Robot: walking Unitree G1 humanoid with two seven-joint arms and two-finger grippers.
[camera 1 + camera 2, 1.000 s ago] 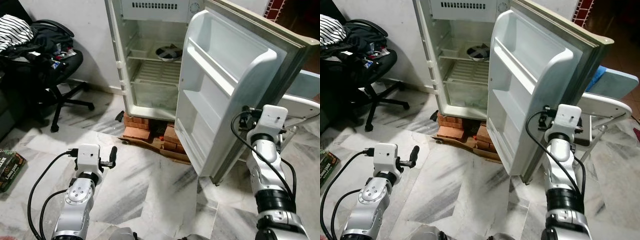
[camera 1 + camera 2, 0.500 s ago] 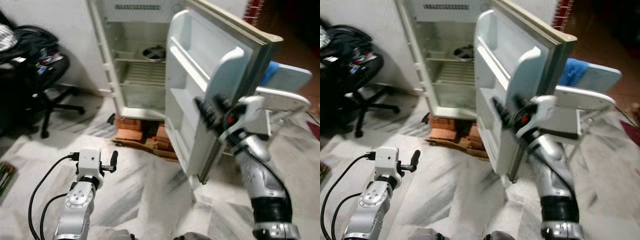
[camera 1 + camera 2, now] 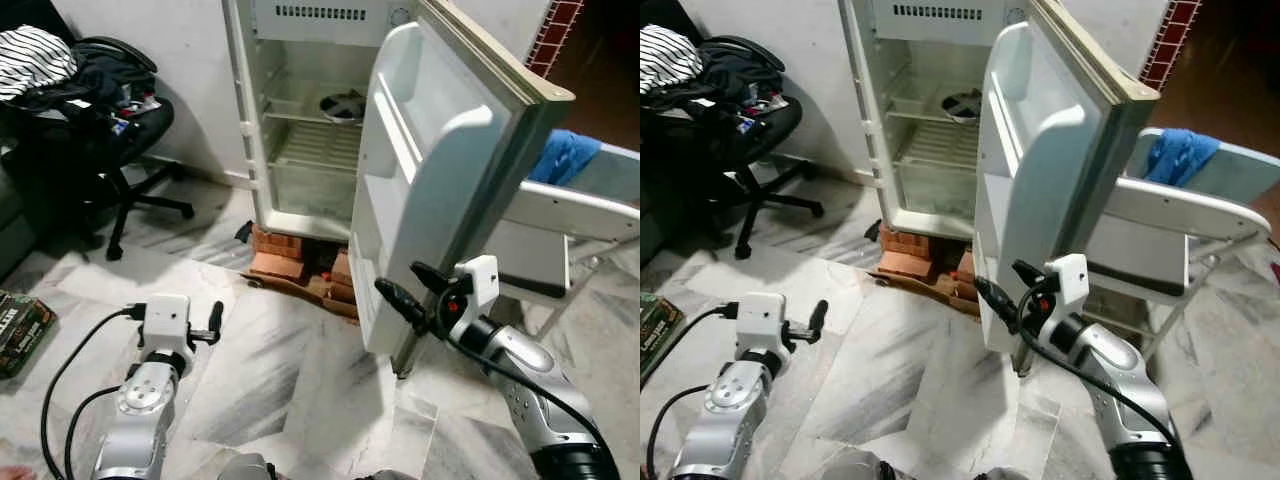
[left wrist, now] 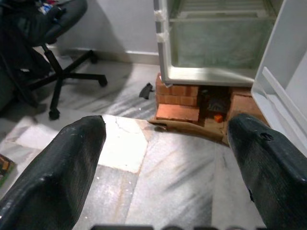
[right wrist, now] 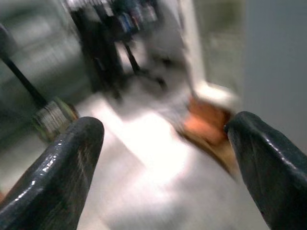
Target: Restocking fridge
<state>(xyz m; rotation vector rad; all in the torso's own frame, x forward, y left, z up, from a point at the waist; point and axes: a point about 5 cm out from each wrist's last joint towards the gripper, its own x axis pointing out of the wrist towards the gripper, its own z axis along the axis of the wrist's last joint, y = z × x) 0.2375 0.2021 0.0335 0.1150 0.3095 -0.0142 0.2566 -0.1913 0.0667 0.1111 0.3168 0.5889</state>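
Fridge (image 3: 300, 110) stands open on bricks (image 4: 177, 105), seen close in the left wrist view. Right gripper (image 3: 412, 290), jaws parted, beside the door (image 3: 440, 170); left gripper (image 3: 214, 320), jaws parted, empty.

No text, label, brand or number can be read anywhere. The green packet (image 3: 18, 330) lying on the floor at the robot's left carries pale lettering along its edge, too small and blurred to make out. The open fridge (image 3: 330, 110), its door (image 3: 440, 170) and the white wrist housings bear no legible marking, and the right wrist view is too blurred for any print to show
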